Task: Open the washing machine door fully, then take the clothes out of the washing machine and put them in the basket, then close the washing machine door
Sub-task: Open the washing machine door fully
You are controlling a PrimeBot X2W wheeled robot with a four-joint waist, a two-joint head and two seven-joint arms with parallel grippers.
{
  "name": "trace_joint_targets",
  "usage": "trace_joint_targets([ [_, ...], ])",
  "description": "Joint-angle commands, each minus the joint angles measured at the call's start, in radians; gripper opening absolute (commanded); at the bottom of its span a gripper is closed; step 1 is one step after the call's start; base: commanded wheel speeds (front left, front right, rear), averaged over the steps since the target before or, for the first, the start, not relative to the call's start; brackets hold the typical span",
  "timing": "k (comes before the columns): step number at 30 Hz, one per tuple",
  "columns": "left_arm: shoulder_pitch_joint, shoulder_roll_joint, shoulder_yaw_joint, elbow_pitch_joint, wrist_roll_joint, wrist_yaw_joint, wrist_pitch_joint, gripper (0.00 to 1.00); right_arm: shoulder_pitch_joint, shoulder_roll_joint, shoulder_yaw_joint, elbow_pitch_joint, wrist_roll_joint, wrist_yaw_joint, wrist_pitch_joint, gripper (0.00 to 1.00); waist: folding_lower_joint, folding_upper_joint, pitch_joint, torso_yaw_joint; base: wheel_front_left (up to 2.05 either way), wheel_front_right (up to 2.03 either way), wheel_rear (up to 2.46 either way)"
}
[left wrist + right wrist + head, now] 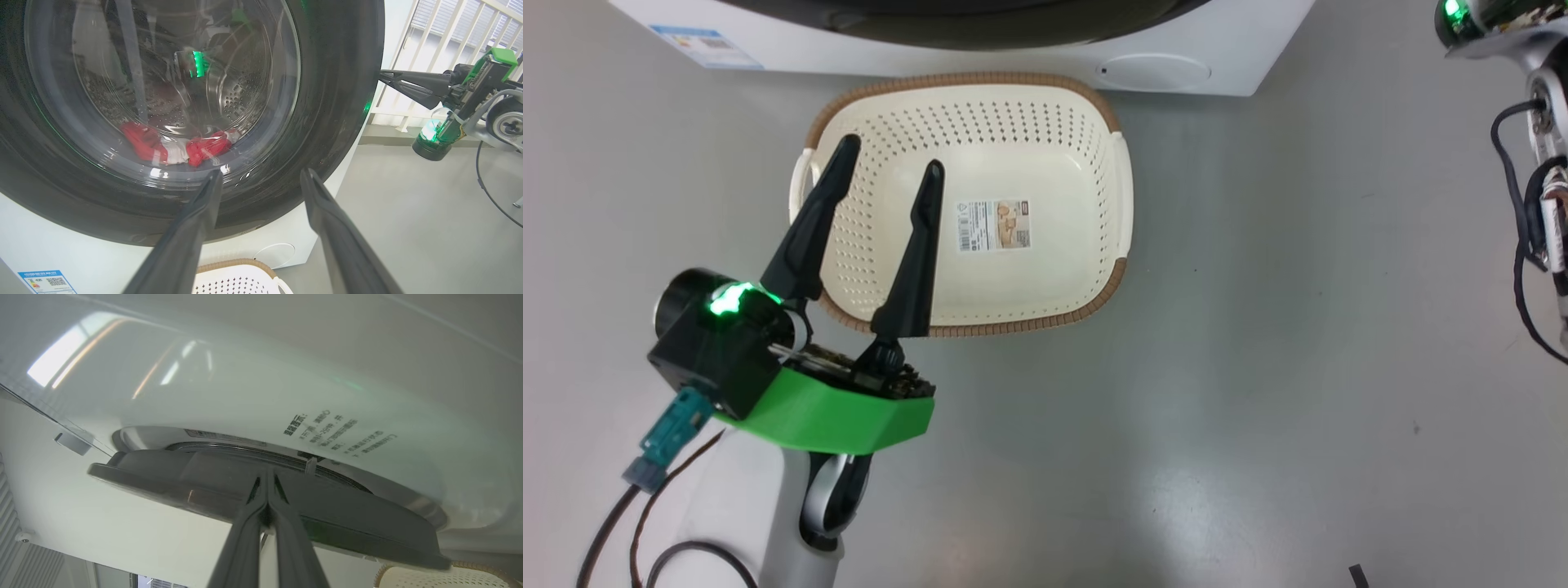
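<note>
So, left gripper (261, 172) sits splayed wide facing the door (335, 102), right gripper (267, 475) clenched tight at its rim, clothes (147, 141) behind the glass.

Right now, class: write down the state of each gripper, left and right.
Left gripper: open, holding nothing.
Right gripper: shut, holding nothing, tips at the edge of the washing machine door.

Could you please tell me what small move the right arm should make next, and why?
Probably hook the shut right pincer behind the rim of the washing machine door and pull outward. Its tips sit at that rim, the door covers the drum, the red clothes lie inside behind it, and the basket is empty.
</note>
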Motion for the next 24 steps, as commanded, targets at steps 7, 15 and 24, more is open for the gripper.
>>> trace_joint_targets([
  [7, -0.021, 0.023, 0.015, -0.023, 0.004, -0.006, -0.008, 1.0, -0.065, 0.021, 0.002, 0.011, 0.003, 0.008, 0.053, 0.0, 0.0, -0.0001, 0.044, 0.026, 0.0, 0.0, 0.0],
  [15, -0.028, 0.015, 0.013, -0.019, 0.002, -0.006, -0.008, 1.0, -0.103, 0.042, -0.009, 0.027, 0.01, 0.008, 0.09, 0.0, 0.0, -0.0001, 0.055, 0.041, 0.0, 0.0, 0.0],
  [24, -0.035, 0.011, 0.01, -0.018, 0.001, -0.006, -0.008, 1.0, -0.145, 0.054, -0.012, 0.064, 0.011, 0.008, 0.138, 0.0, 0.0, -0.0001, 0.068, 0.054, 0.0, 0.0, 0.0],
])
